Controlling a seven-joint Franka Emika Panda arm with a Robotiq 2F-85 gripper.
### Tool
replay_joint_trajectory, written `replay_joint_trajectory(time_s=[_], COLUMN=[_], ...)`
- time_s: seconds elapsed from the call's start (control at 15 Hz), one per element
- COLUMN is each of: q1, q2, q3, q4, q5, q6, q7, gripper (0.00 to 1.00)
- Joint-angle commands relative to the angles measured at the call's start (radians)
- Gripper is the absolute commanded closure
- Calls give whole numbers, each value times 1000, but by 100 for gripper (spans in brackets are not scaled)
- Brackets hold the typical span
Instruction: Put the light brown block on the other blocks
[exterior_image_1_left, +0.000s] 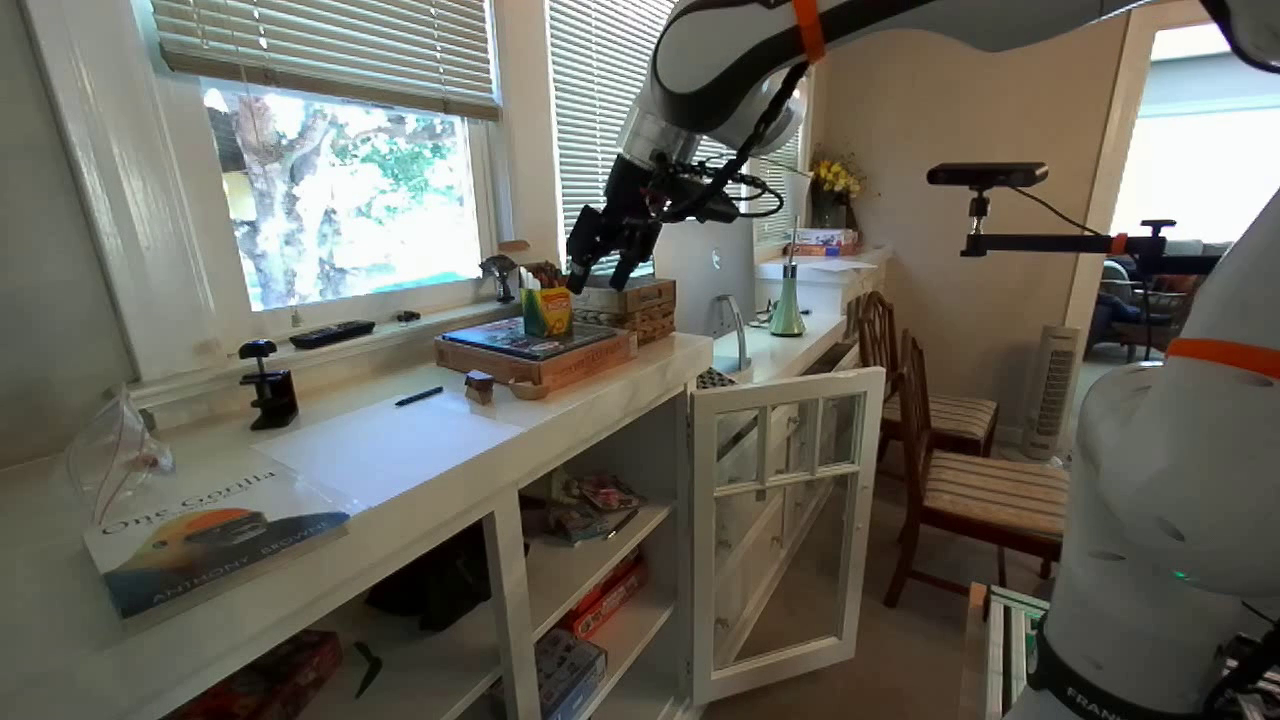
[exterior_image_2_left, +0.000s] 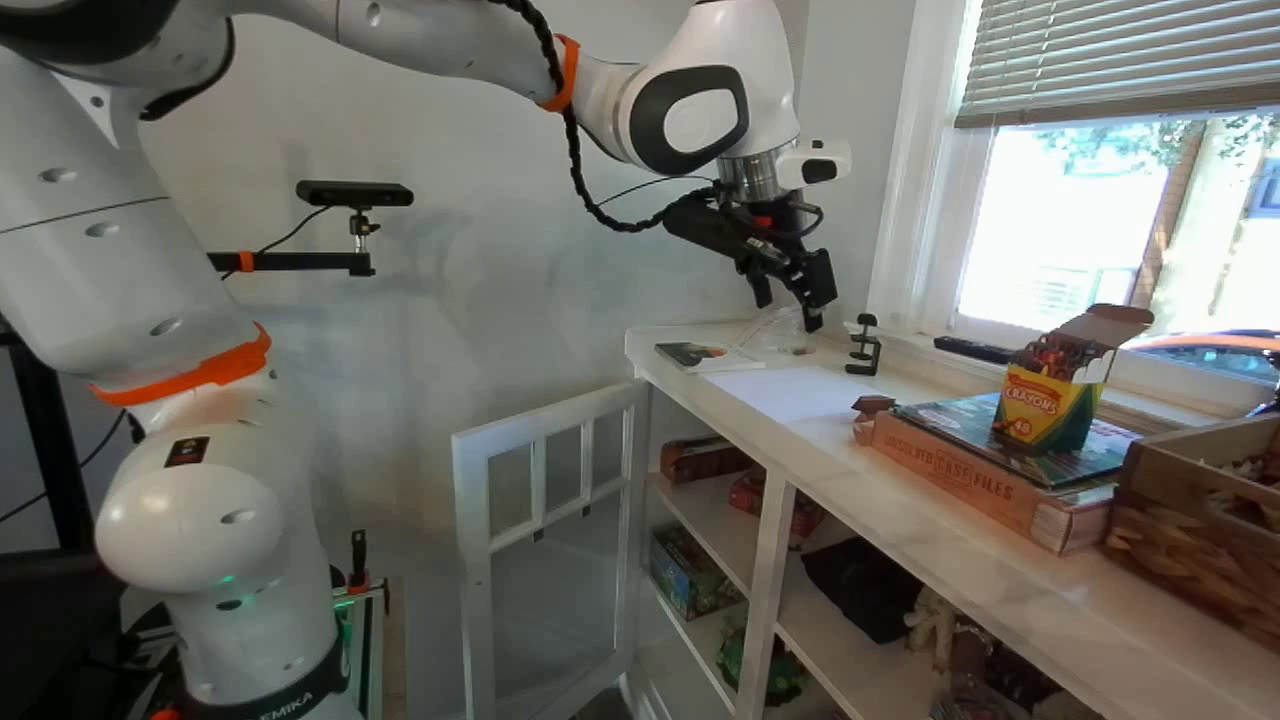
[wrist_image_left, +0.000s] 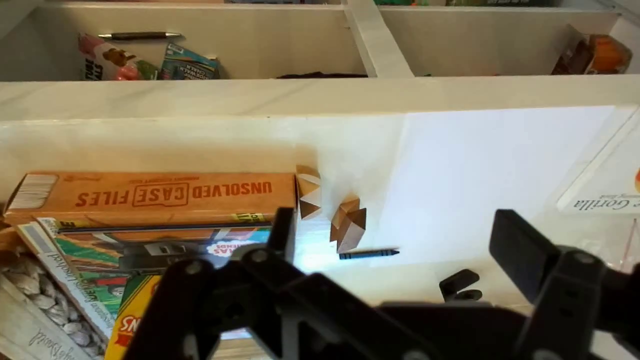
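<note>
Currently, in an exterior view, a small, darker brown faceted block (exterior_image_1_left: 479, 387) is sitting on the long white surface (exterior_image_1_left: 560, 405), just beside a white sheet of paper (exterior_image_1_left: 400, 440), while a small, paler tan faceted block (exterior_image_1_left: 528, 390) is lying at the corner of a flat brown cardboard box (exterior_image_1_left: 590, 362). Which of the two the task is calling light brown, I cannot tell. The black two-fingered pincer (exterior_image_1_left: 600, 275) is hanging higher up. Nearer the camera, a thin white book (exterior_image_1_left: 220, 530) is reading "One Gorilla" and "Anthony Browne".

In an exterior view, both blocks are showing at the end of the cardboard box, their outlines overlapping. The box's side is spelling out "Unsolved Case Files"; above it, a yellow and green crayon carton (exterior_image_2_left: 1045, 410) is bearing "Crayons" and "48". "Emika" is showing on the base of the white robot arm (exterior_image_2_left: 220, 520).

In the wrist view, the pincer's fingers (wrist_image_left: 522, 247) are standing wide apart. The darker block is showing jagged points and one pale face, just beside a dark crayon (wrist_image_left: 369, 254); the paler block is lying by the box's end, its triangular faces alternating light and dark. A blue packet (wrist_image_left: 187, 62) on a shelf (wrist_image_left: 270, 45) is reading "Sidewalk Chalk".
</note>
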Motion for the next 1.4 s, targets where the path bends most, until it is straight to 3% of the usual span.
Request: replay_joint_trajectory(time_s=[0.0, 0.33, 0.8, 1.33], q1=[-8, -2, -5, 1], q2=[91, 166, 226, 243], q3=[14, 15, 42, 53], q4=[86, 145, 183, 159], q5=[-66, -110, -135, -110], q6=[-33, -22, -151, -91], q7=[17, -24, 117, 104], gripper=[0, 0, 0, 0])
